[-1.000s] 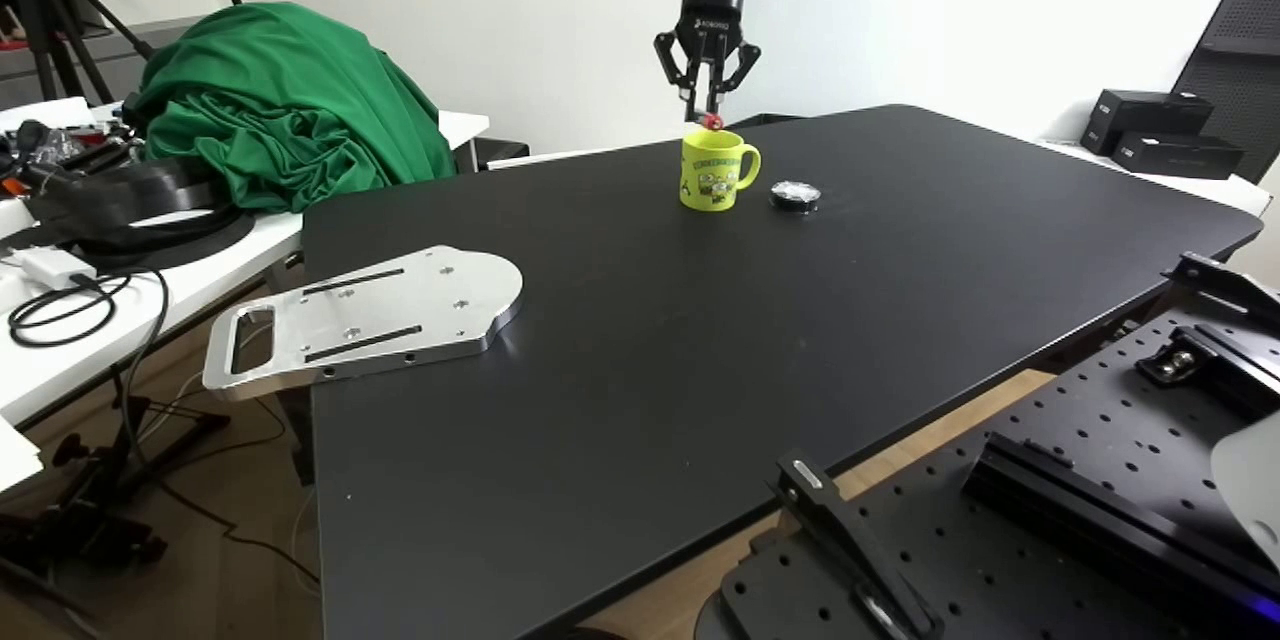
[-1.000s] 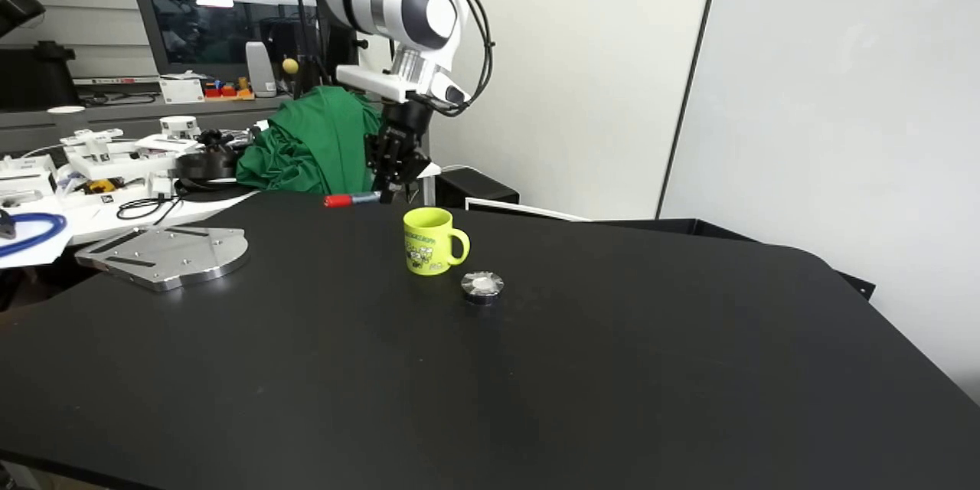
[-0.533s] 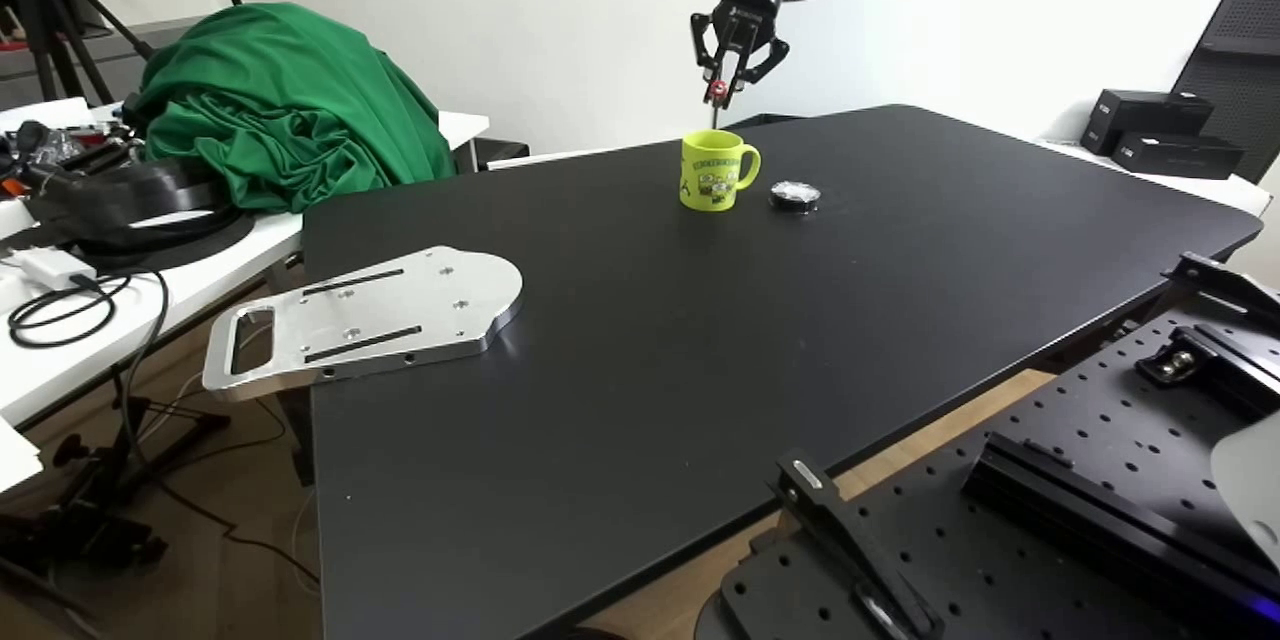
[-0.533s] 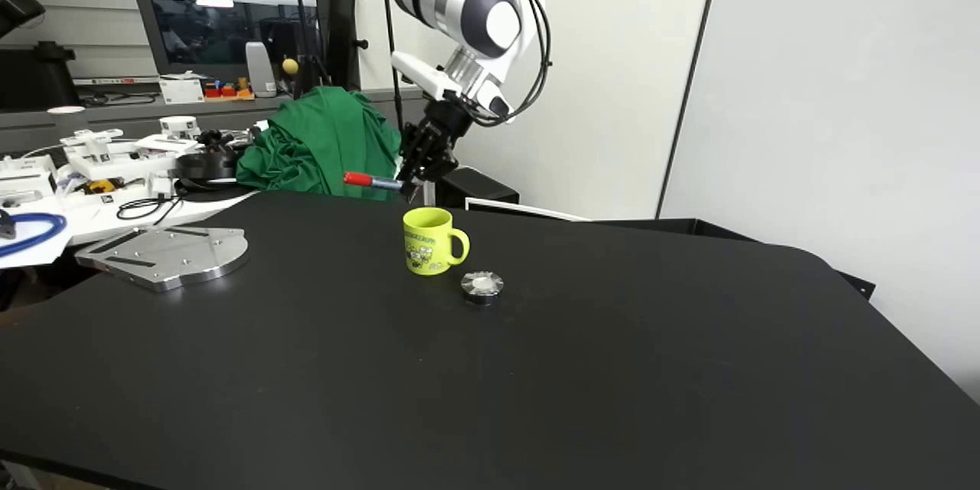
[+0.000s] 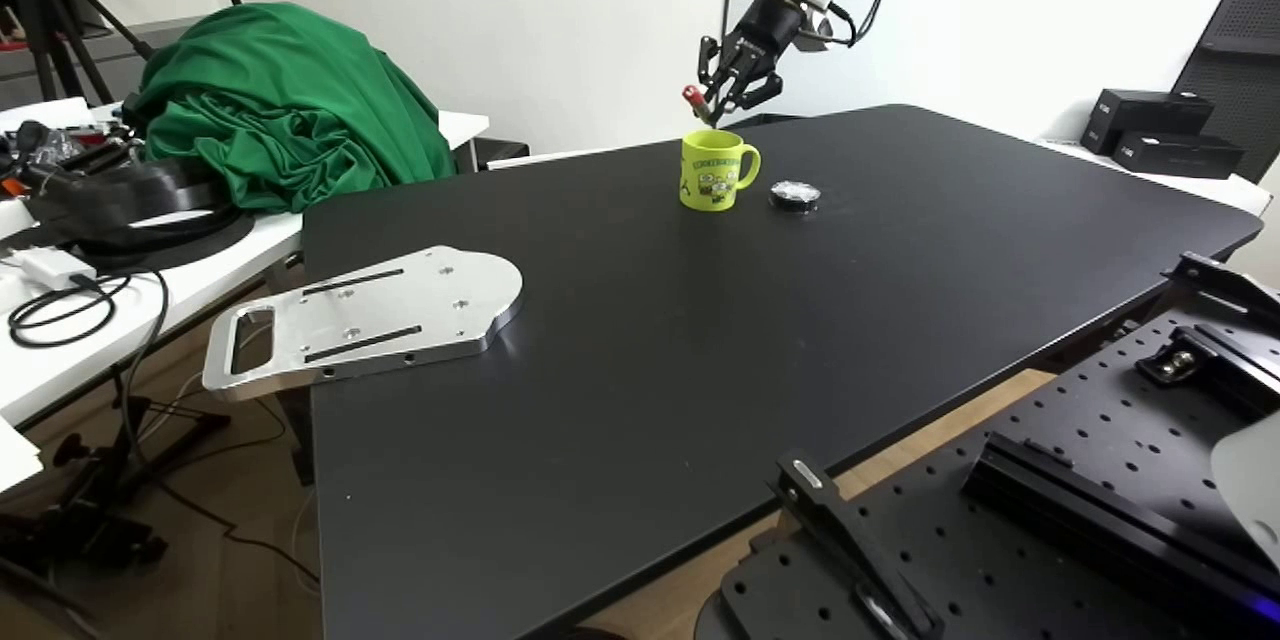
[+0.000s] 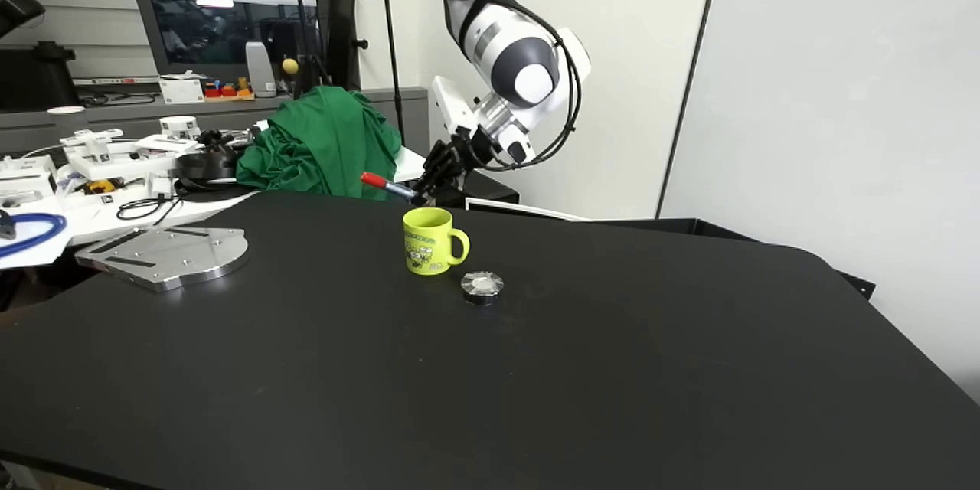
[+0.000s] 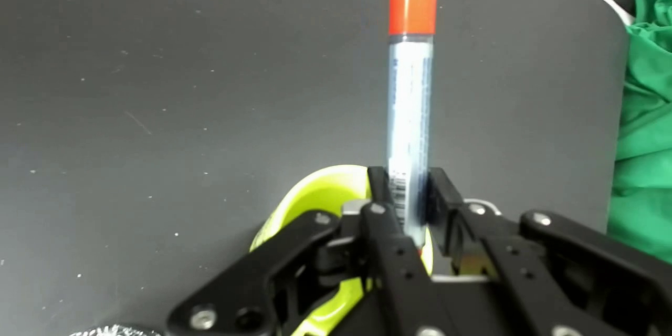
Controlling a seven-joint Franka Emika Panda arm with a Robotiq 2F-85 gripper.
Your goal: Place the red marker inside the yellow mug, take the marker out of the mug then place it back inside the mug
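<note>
The red marker (image 5: 694, 98) has a red cap and a pale, labelled barrel. My gripper (image 5: 716, 110) is shut on the barrel near its lower end. In both exterior views the marker is tilted, red cap up, lower end just above the rim of the yellow mug (image 5: 708, 170). It also shows in an exterior view (image 6: 385, 184), with the gripper (image 6: 419, 195) over the mug (image 6: 429, 241). In the wrist view the marker (image 7: 410, 94) stands between the fingertips (image 7: 408, 184). They partly hide the mug (image 7: 315, 194); whether marker and mug touch cannot be told.
A small round silvery-black object (image 5: 795, 197) lies beside the mug's handle, also in an exterior view (image 6: 482, 288). A silver metal plate (image 5: 390, 310) lies at the edge of the black table (image 5: 640, 400). A green cloth (image 5: 290, 110) is heaped beyond the table.
My gripper has tilted over behind the mug in both exterior views. The marker, about level earlier, now slants with its red cap raised. The mug has not moved.
</note>
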